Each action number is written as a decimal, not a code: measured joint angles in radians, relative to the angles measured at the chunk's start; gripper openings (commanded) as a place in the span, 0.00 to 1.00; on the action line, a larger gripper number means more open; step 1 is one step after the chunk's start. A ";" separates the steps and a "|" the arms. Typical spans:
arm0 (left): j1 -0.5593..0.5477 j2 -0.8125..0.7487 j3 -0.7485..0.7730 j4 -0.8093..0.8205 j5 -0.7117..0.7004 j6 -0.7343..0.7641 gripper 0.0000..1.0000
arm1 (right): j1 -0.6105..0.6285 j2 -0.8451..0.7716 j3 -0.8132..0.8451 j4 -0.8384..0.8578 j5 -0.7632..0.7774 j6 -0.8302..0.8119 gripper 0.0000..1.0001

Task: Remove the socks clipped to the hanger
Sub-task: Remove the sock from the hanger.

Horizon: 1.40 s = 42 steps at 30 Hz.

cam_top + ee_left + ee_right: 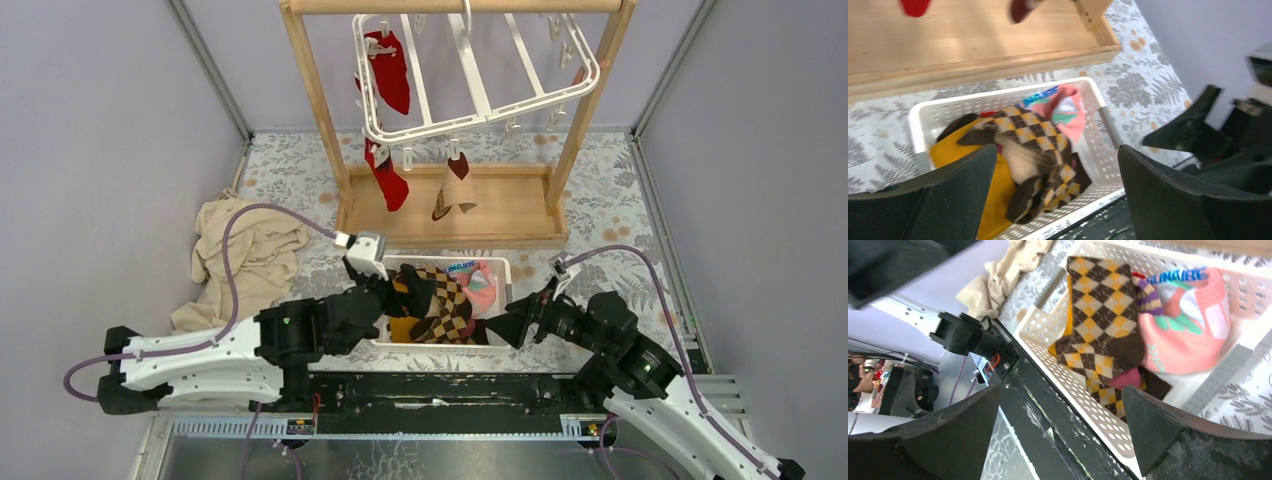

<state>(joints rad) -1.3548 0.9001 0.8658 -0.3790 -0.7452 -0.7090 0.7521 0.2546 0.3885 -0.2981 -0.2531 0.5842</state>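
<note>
The left hand [1055, 160] and right hand [1060, 397] gape wide, empty, flanking the basket [948, 117] where freed socks [440, 300] lie piled. On the hanger [472, 72], hooked high on the rack [315, 110], two red socks [390, 70] and a tan one [457, 190] hang clipped, probably next.

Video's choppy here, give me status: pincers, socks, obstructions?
Left pincer open, empty; right pincer same. Both at basket. At least three socks on hanger: red, red, tan. Nothing blocking.
</note>
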 measured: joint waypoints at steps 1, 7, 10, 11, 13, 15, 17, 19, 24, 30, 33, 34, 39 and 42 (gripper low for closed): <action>0.000 -0.037 -0.035 0.001 -0.017 -0.005 0.99 | 0.000 -0.008 0.003 0.010 0.000 0.001 0.99; 0.000 -0.183 -0.237 -0.008 -0.140 -0.042 0.98 | 0.000 0.043 0.040 0.129 0.010 0.001 0.78; 0.000 -0.262 -0.303 -0.006 -0.218 -0.049 0.98 | 0.000 0.135 0.053 0.228 0.032 -0.003 0.71; 0.000 -0.288 -0.320 -0.002 -0.241 -0.050 0.98 | 0.000 0.172 0.056 0.262 0.037 -0.005 0.68; 0.000 -0.343 -0.365 0.016 -0.293 -0.050 0.98 | 0.001 0.266 0.062 0.344 0.047 -0.005 0.63; 0.000 -0.392 -0.409 0.037 -0.348 -0.044 0.99 | 0.001 0.363 0.072 0.418 0.050 -0.005 0.61; 0.001 -0.414 -0.443 0.068 -0.402 -0.026 0.98 | 0.001 0.461 0.094 0.491 0.049 -0.010 0.60; 0.006 -0.417 -0.486 0.151 -0.446 0.034 0.98 | 0.002 0.546 0.117 0.546 0.051 -0.016 0.59; 0.171 -0.334 -0.549 0.403 -0.383 0.180 0.98 | 0.005 0.605 0.163 0.598 0.073 -0.054 0.60; 0.453 -0.103 -0.548 0.677 -0.158 0.222 0.98 | 0.006 0.564 0.174 0.615 0.127 -0.072 0.60; 0.471 0.039 -0.541 0.838 -0.069 0.283 0.98 | 0.006 0.514 0.174 0.590 0.142 -0.077 0.60; 0.473 0.077 -0.538 0.892 -0.043 0.308 0.98 | 0.006 0.496 0.174 0.579 0.146 -0.079 0.60; 0.485 0.191 -0.523 1.094 0.075 0.420 0.98 | 0.006 0.424 0.166 0.542 0.155 -0.080 0.60; 0.499 0.241 -0.503 1.175 0.101 0.477 0.98 | 0.006 0.393 0.135 0.533 0.154 -0.080 0.60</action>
<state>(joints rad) -0.8562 1.1412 0.3630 0.7959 -0.6445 -0.2321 0.7586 0.6476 0.5236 0.2344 -0.0986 0.5045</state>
